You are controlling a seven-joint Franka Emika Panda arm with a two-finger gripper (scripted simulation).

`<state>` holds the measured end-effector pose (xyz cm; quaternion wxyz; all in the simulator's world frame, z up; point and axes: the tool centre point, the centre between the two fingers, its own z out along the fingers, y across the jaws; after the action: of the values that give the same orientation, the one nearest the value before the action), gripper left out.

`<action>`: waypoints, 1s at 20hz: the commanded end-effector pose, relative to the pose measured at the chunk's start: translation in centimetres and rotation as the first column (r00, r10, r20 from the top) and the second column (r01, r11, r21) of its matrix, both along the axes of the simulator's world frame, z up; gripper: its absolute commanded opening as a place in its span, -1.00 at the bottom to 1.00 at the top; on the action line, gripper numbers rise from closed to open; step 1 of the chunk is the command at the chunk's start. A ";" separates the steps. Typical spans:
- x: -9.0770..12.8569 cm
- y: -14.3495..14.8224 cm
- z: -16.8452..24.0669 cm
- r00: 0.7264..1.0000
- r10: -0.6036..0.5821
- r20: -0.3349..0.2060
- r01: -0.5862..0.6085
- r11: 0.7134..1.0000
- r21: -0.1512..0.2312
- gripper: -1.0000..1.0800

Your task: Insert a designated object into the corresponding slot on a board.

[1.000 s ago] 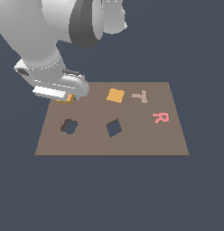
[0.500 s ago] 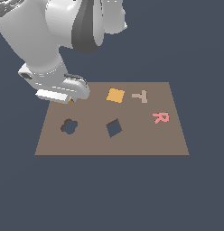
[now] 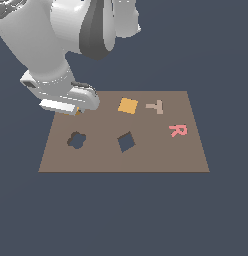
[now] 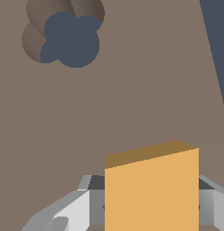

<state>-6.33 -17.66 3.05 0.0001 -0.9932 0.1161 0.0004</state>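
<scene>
Orange tile [image 4: 151, 189] in claw [image 4: 150, 205] | over board [image 3: 146, 160] far-left corner

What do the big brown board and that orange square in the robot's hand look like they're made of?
It is a render, so only a guess. The board looks like matte wood or fibreboard: flat brown, no shine. The orange tile in the hand looks like painted wood or plastic: uniform colour, sharp edges.

surroundings: plain flat dark slate-blue ground [image 3: 216, 220] on every side | walls, furniture, windows: not discernible | light: even, soft, faint shading only | horizon: none
</scene>
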 end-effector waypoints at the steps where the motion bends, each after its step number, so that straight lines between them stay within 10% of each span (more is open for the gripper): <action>1: 0.2 0.2 0.0 1.000 0.007 0.000 -0.007 1.000 0.000 -1.00; 12: 4.8 4.9 0.3 0.985 0.170 0.000 -0.170 0.985 -0.001 -1.00; 20: 9.8 12.4 0.8 0.922 0.387 0.000 -0.387 0.922 -0.001 -1.00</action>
<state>2.65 -6.65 3.72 -0.0005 -0.9981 -0.0617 0.0004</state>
